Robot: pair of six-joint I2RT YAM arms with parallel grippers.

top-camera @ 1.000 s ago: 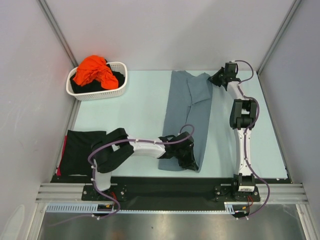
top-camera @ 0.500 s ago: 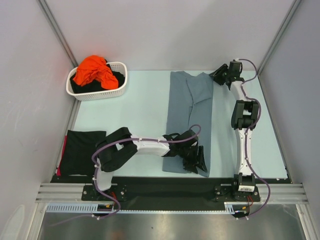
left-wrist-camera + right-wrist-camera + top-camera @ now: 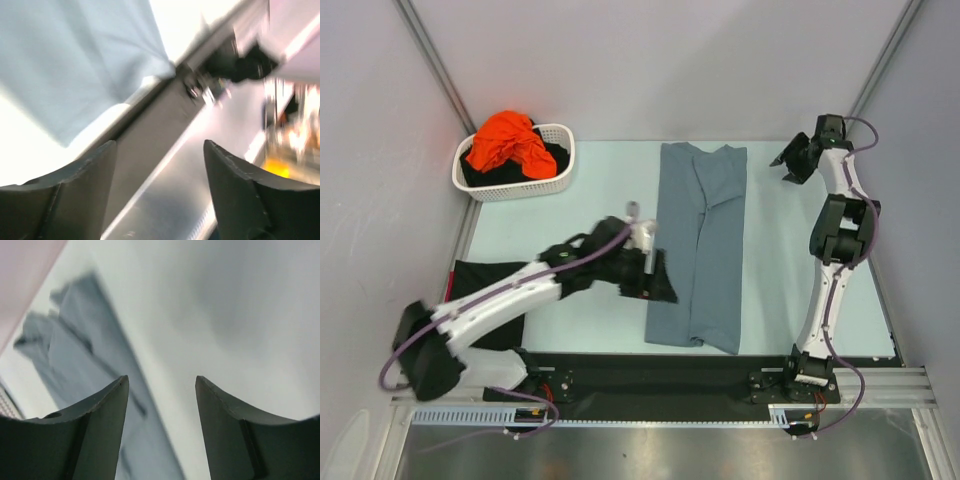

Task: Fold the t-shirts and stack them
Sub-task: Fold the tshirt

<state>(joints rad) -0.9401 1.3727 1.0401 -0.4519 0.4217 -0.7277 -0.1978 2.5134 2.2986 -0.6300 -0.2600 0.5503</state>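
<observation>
I see grey shirt (image 3: 700, 245) flat mid-table, folded into long strip. Left claw (image 3: 655, 278) just beside strip's left edge, fingers spread, nothing held. Right claw (image 3: 792, 165) at far right, apart from shirt, fingers spread, empty. Folded black shirt (image 3: 485, 272) near left. Basket (image 3: 520, 189) far left holds orange shirt (image 3: 505, 140).

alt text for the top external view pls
A grey t-shirt, folded lengthwise into a long strip, lies centre frame. The left gripper is at its left edge and the right gripper beyond its far right corner, both open and empty. A white basket of orange and black clothes stands far left; a folded black shirt lies near left.
</observation>
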